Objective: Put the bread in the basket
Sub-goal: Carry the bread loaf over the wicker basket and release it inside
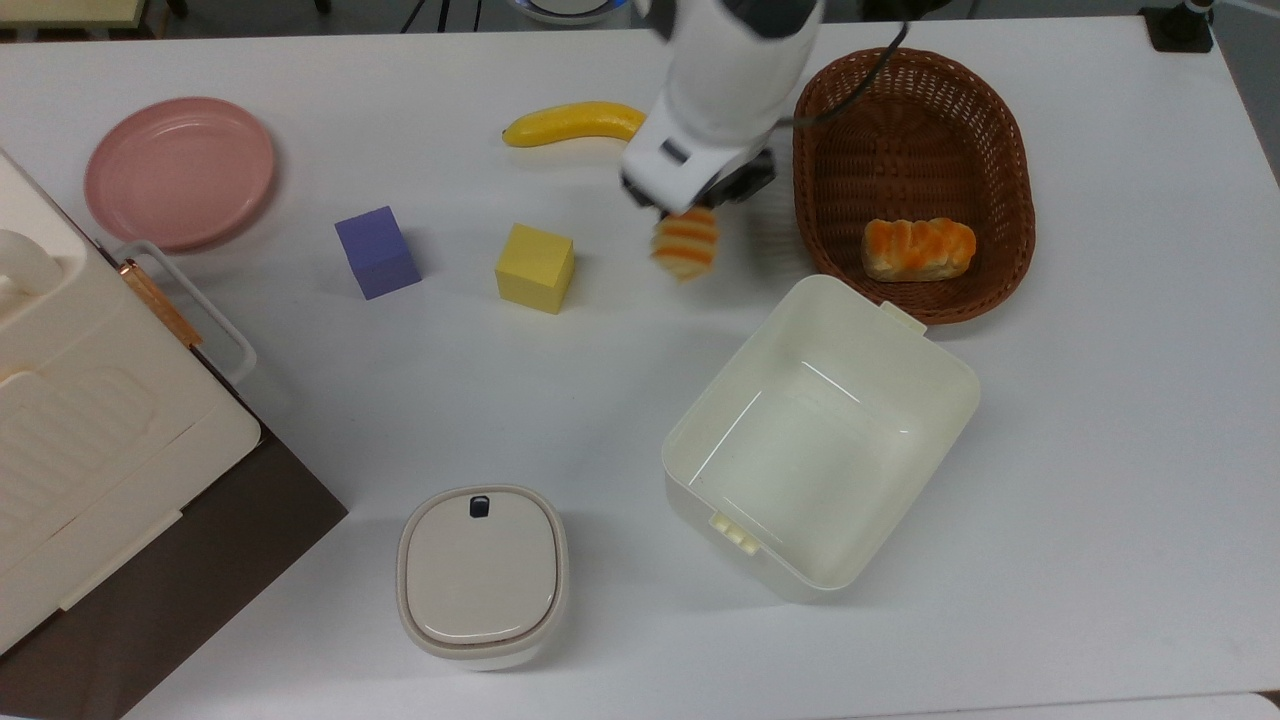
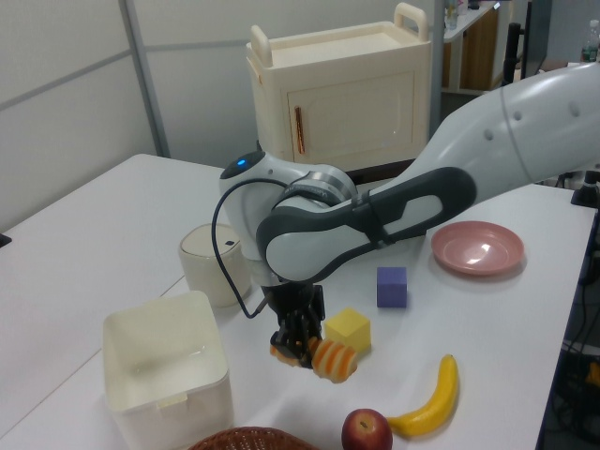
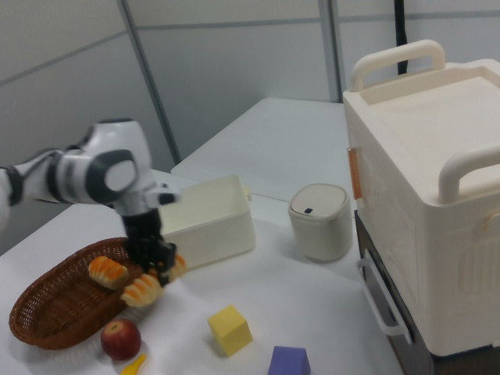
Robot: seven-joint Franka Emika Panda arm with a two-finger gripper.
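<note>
The gripper (image 2: 298,345) is gripping the bread (image 1: 686,243) around its middle and carrying it clear of the table, between the yellow cube (image 1: 535,268) and the basket (image 1: 985,140). The pickup is looking done; the bread is hanging outside the basket's rim, so moving it over and releasing it is remaining.

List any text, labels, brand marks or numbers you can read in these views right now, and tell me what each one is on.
No readable text in any of the current views.
The arm's white casing carries no lettering that can be made out.
The small lidded bin has a dark mark on its lid, with no legible characters.
The white cabinet, square tub and basket are unmarked.
</note>
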